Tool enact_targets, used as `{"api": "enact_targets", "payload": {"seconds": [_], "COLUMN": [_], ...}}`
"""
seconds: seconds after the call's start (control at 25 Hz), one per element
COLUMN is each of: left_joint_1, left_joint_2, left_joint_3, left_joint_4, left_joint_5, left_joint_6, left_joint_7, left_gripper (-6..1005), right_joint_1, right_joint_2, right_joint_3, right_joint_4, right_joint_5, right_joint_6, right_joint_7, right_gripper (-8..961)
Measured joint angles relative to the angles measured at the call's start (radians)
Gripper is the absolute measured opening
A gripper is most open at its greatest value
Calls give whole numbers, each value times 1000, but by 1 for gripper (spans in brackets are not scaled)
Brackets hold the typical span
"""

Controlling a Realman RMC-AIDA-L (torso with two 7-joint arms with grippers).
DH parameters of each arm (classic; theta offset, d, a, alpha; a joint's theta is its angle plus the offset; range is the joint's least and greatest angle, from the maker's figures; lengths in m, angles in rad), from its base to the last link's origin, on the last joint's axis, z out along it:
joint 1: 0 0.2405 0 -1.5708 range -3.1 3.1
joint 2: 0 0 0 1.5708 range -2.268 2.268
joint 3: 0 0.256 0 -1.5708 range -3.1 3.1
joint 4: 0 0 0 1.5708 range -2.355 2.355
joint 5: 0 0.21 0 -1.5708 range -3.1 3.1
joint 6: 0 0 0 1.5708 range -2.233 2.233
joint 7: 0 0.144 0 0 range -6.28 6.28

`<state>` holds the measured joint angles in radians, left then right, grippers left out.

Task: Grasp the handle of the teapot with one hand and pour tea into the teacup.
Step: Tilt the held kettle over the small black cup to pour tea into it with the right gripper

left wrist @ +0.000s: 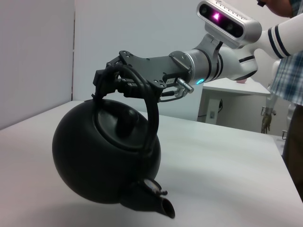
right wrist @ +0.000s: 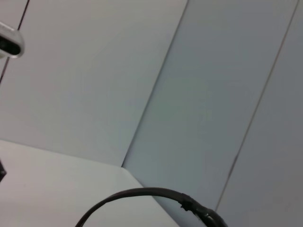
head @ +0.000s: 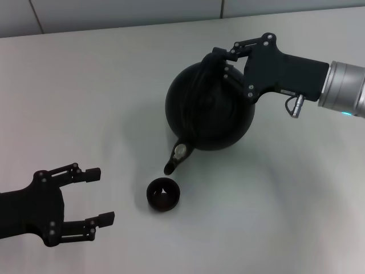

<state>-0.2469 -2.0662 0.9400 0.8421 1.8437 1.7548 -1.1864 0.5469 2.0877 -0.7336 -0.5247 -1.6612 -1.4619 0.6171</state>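
At the near left of the white table [head: 85, 85], the left gripper [head: 100, 194] hovers with its two fingers spread wide apart and nothing between them. To its right sits one small black teacup [head: 163, 194], upright and alone on the table. Just behind the cup hangs one round black teapot [head: 210, 108], tipped forward so its spout [head: 174, 161] points down at the cup's far rim, close above it but not touching. The right gripper [head: 219, 54] reaches in from the right, its fingers clamped around the top of the handle [left wrist: 142, 87].

The pour looks underway or about to start. To do it well, I would judge the tilt should grow slowly, the spout kept over the cup's middle, and the grip kept firm so the heavy pot does not swing.

Counted: one teapot, one teacup, two grippers.
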Motion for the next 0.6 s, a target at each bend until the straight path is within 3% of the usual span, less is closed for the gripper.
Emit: {"api": "enact_targets", "payload": {"seconds": [0.6], "left_joint_1": [-7], "left_joint_2": [0], "left_joint_3": [1], "left_joint_4": [0], "left_joint_5": [1], "left_joint_6": [0], "left_joint_7": [-20], "left_gripper": [843], "right_joint_1": [18], "right_joint_2": [0], "right_joint_3": [-50], "right_joint_4": [-19], "right_joint_5": [0], "right_joint_6": [6], "right_joint_7": [-7], "right_gripper": [109]}}
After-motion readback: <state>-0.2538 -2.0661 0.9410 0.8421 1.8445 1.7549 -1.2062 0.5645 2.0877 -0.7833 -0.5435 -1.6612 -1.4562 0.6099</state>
